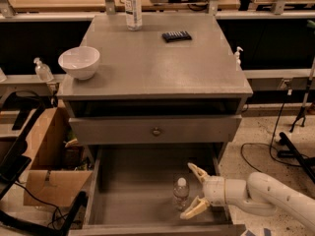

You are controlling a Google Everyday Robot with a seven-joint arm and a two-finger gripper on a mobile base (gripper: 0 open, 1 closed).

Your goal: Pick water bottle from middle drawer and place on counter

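The water bottle (pixel 181 193), small and clear with a white cap, stands upright on the grey floor of the open middle drawer (pixel 133 191), near its front right. My gripper (pixel 195 191) reaches in from the right over the drawer's right wall, just right of the bottle. Its two cream fingers (pixel 198 172) are spread open and empty, one behind and one in front of the bottle's right side, apart from it. The counter (pixel 157 63) is the flat grey cabinet top above.
On the counter stand a white bowl (pixel 78 62) at the left, a bottle with a broad white label (pixel 133 6) at the back, and a dark flat object (pixel 176 35). A closed drawer front with a knob (pixel 156 131) overhangs the open drawer. Cardboard boxes (pixel 47 166) sit left.
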